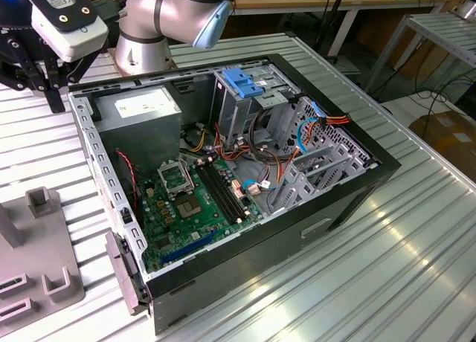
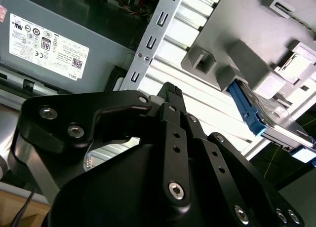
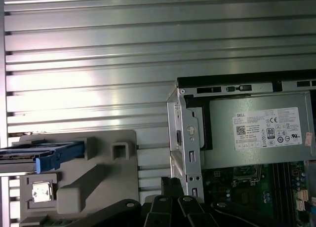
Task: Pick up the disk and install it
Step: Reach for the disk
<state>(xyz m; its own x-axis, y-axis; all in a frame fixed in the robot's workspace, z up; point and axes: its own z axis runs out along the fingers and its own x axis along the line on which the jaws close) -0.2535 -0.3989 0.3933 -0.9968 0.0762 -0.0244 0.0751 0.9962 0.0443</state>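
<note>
The disk (image 2: 269, 122) is a flat grey-metal drive in a blue plastic bracket. It stands on edge in a slot of the grey fixture (image 2: 247, 19) on the slatted table, and in the first wrist view the disk (image 3: 42, 155) shows at the fixture's (image 3: 98, 172) end. My black gripper (image 2: 170, 93) hangs above the table between the fixture and the case wall, apart from the disk. Its fingertips are together with nothing between them. In the exterior view the gripper (image 1: 53, 97) is at the case's far corner on the exterior view's left.
The open computer case (image 1: 357, 178) lies on the table with the motherboard (image 1: 193, 201) exposed. A grey power-supply box (image 1: 137, 115) sits nearest the gripper. The metal drive cage with a blue latch (image 1: 242, 82) stands at the back of the case, with cables (image 1: 320, 126) beside it.
</note>
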